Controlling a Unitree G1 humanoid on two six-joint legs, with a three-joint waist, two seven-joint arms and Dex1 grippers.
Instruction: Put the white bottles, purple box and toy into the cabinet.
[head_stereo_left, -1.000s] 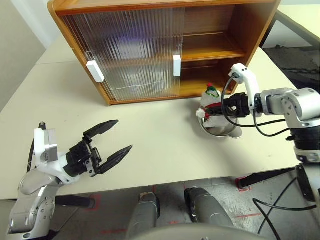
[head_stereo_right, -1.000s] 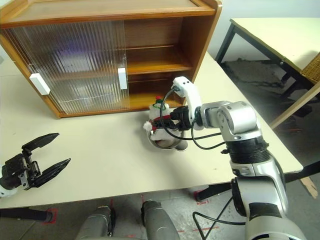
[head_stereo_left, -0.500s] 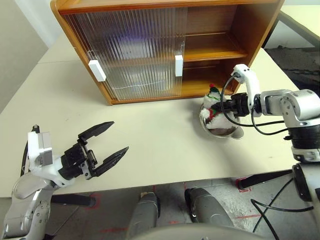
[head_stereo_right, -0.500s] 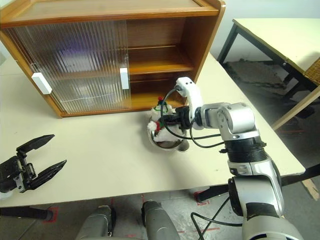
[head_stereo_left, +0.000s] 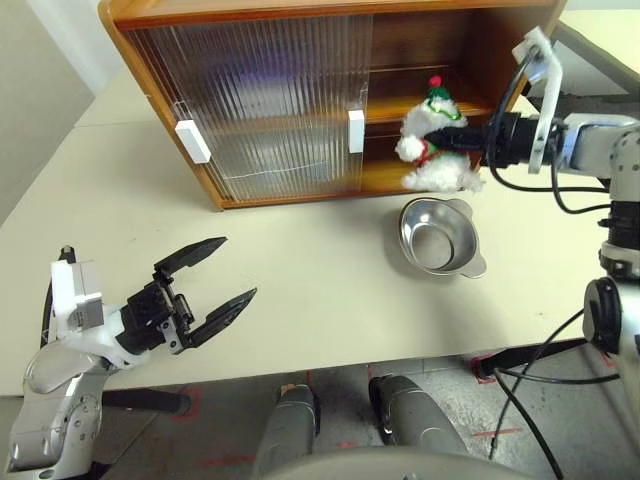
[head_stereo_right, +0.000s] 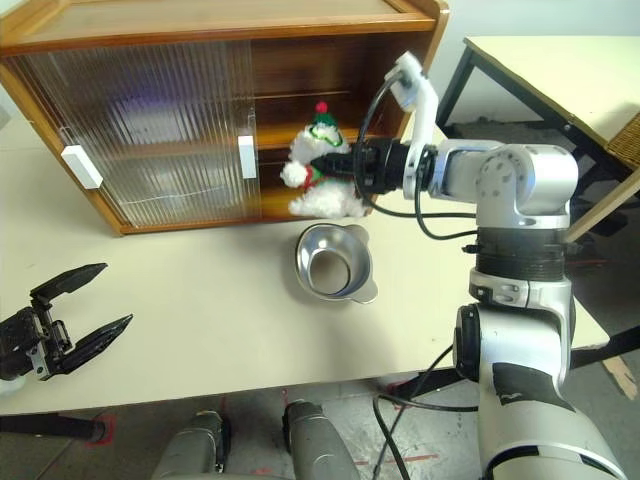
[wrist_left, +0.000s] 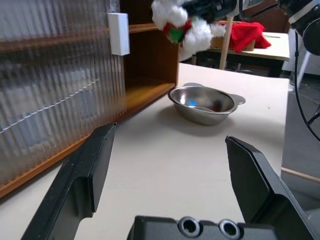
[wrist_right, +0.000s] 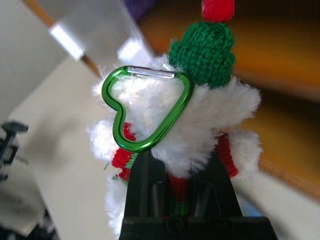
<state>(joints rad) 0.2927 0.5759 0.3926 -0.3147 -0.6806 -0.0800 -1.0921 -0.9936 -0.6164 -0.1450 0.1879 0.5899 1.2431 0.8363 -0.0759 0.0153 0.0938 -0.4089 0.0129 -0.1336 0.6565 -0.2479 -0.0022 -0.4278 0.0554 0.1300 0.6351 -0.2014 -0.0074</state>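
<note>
Toy (head_stereo_left: 432, 145): white plush snowman, red-green hat, green heart-shaped clip (wrist_right: 147, 111) at back; held in air before open right side of cabinet (head_stereo_left: 300, 90), level with inner shelf, above steel bowl (head_stereo_left: 438, 237).
Right gripper (head_stereo_right: 335, 170): fingers pinching toy.
Left gripper (head_stereo_left: 215, 285): fingers spread wide, nothing between, over near left part of table (head_stereo_left: 300, 270).
Cabinet: sliding doors covering left side, white handles.
Bowl: upright on table, just before cabinet opening.

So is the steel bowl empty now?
Empty. The steel bowl shows only bare metal inside; the toy hangs above it, clamped in the right gripper.
</note>
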